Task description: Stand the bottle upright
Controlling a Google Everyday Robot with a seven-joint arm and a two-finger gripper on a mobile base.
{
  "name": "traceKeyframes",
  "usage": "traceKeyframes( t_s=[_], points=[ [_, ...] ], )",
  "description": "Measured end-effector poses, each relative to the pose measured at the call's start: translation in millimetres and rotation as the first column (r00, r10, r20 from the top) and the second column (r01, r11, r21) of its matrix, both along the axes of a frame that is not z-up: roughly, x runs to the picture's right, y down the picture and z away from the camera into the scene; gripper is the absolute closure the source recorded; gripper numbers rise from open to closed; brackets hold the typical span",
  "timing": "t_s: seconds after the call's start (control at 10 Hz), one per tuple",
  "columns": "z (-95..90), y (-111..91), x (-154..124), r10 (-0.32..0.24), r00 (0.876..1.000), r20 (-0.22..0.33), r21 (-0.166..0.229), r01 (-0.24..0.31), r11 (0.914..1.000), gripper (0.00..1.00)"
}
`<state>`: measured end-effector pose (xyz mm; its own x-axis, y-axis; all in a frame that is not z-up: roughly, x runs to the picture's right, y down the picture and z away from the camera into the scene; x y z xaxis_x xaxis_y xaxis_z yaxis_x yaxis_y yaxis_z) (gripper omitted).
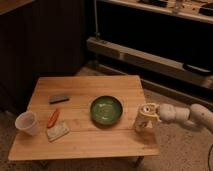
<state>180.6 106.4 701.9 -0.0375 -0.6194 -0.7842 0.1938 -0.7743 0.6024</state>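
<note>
The small cream-white bottle (144, 120) is near the right edge of the wooden table (95, 142), upright or close to it, with its base on or just above the tabletop. My gripper (151, 115) reaches in from the right at table height and is partly open around the bottle's upper part. The white arm (185, 115) stretches off to the right edge of the view.
A green bowl (106, 109) sits at the table's middle, just left of the bottle. A translucent white cup (26, 123) stands at the front left. An orange item (53, 118), a pale flat packet (58, 132) and a dark flat object (59, 99) lie on the left half. Dark shelving (150, 55) runs behind.
</note>
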Motion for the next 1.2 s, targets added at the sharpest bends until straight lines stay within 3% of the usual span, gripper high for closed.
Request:
traceKeyframes(
  t_s=[0.4,0.8,1.0,1.2],
  points=[
    [1.1,1.4,-0.8,-0.002,1.000,0.014,-0.016,0.003,0.9999,0.21],
    [-0.4,2.7,-1.6,-0.015,1.000,0.023,-0.011,0.016,0.9998,0.20],
    [-1.1,2.9,-3.7,-0.044,0.999,0.001,0.025,0.044,0.9987,0.20],
    [-3.4,1.0,-0.3,-0.062,0.996,-0.069,0.078,0.068,0.9946,0.20]
  ],
)
